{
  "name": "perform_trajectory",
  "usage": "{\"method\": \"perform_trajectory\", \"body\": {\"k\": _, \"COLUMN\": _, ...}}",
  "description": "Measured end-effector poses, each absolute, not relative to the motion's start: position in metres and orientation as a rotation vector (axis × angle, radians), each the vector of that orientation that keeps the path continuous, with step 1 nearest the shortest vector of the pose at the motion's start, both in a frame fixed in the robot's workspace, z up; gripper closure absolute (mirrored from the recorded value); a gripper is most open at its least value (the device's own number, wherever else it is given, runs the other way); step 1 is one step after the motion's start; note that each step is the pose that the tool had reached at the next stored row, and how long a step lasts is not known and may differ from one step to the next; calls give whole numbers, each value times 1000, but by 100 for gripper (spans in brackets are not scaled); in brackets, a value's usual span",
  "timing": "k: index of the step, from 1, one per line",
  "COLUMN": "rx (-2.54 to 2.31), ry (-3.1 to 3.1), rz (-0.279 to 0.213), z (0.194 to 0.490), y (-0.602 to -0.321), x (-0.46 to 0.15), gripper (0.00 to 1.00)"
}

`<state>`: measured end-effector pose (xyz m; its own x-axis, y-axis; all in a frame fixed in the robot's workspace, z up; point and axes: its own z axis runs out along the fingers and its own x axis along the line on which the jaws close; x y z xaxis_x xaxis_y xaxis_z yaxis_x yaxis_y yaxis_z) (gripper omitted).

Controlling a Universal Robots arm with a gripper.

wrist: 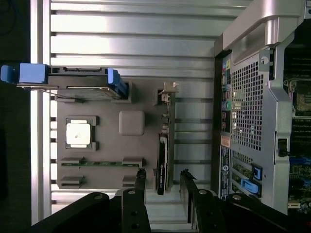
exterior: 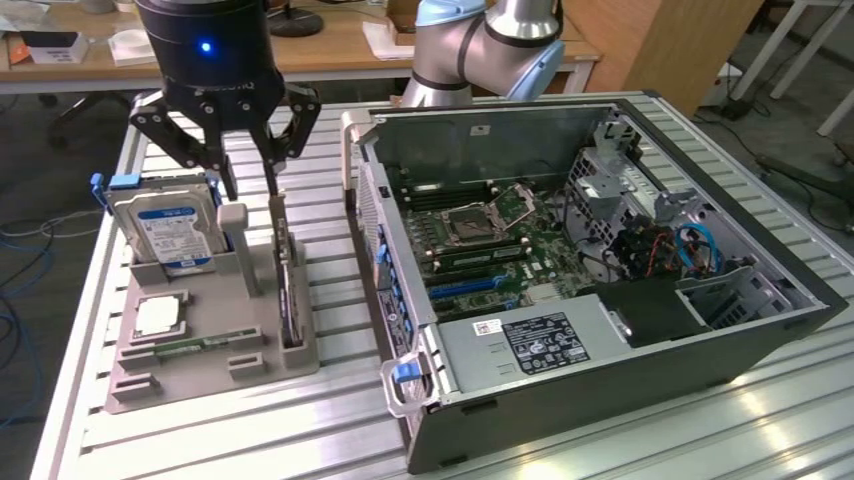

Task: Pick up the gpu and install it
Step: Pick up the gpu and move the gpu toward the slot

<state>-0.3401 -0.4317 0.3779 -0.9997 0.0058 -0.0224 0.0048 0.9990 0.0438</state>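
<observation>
Pincer (exterior: 251,188) open, vert., hovering just abv gpu (wrist: 162,165).

Holds black, linkage-fingered metal gripper (exterior: 251,188) (wrist: 163,174) pointing straight down, jaws spread wide and empty; bends silver-grey, blue-jointed arm (exterior: 461,45) behind it.

Pincer (wrist: 163,174) spread above gpu (wrist: 164,150), edgewise in grey holder (wrist: 109,145).

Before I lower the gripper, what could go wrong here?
1. The gpu stands on edge in a narrow slot of the holder; if the open gripper descends off-line, a finger could land on its edge.
2. The hard drive and a post stand close by; a finger might clip them.
3. The case is near; a lifted card could catch it.
</observation>
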Motion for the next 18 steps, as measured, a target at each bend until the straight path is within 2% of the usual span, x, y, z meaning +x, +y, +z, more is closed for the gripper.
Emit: {"method": "perform_trajectory", "body": {"k": 18, "rx": 9, "ry": 3118, "rz": 68, "z": 374, "y": -432, "x": -340, "gripper": 59}}
